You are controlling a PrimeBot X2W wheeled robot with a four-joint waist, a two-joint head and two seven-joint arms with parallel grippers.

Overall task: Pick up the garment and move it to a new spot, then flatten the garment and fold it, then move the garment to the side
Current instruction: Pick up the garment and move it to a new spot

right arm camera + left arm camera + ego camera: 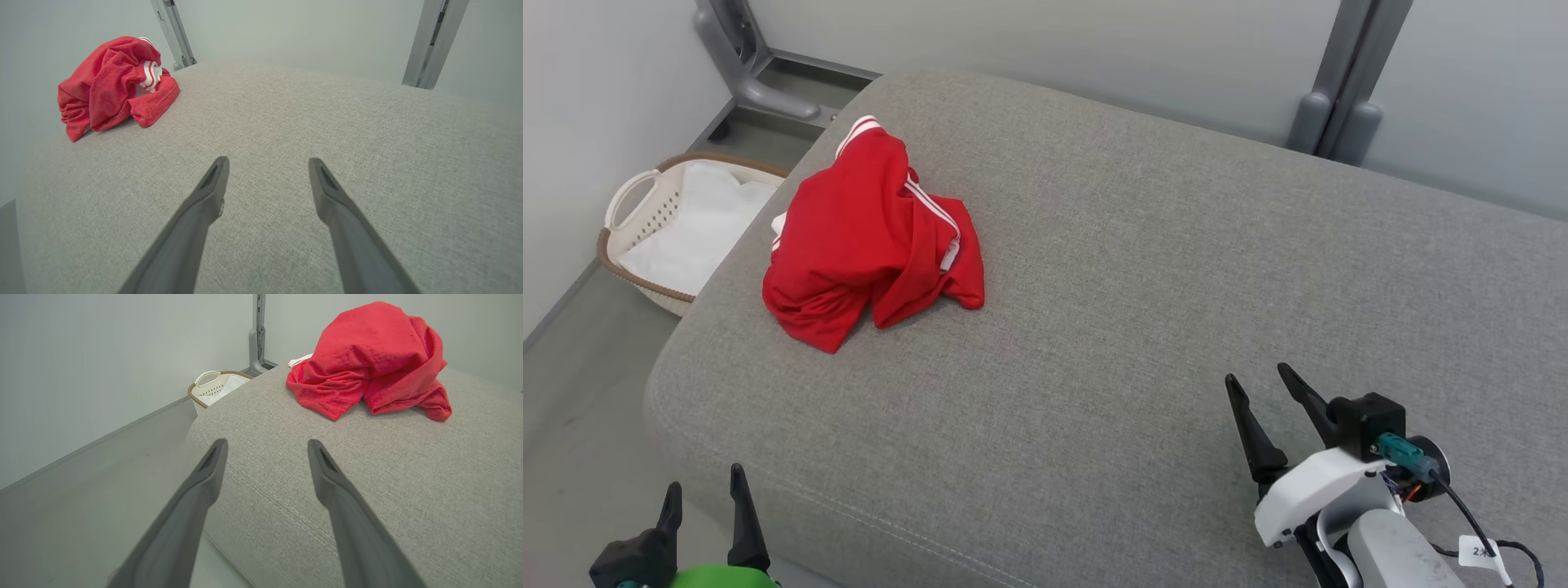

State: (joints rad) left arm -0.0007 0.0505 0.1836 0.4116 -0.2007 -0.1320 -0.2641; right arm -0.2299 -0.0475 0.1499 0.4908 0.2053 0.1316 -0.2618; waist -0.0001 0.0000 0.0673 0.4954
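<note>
A red garment (870, 241) with white stripes lies crumpled in a heap near the far left corner of the grey cushioned surface (1143, 269). It also appears in the left wrist view as the garment (369, 361), upper right, and in the right wrist view as the garment (110, 85), upper left. My left gripper (704, 483) hangs open at the lower left, by the cushion's near edge, well short of the cloth. My right gripper (1262, 377) stands open over the cushion's near right part, far from the garment. Nothing sits between either pair of fingers.
A white laundry basket (633, 212) with a brown rim holds white cloth on the floor left of the cushion. Grey metal posts (1343, 90) stand against the pale wall behind. The floor (580, 425) drops away at the cushion's left edge.
</note>
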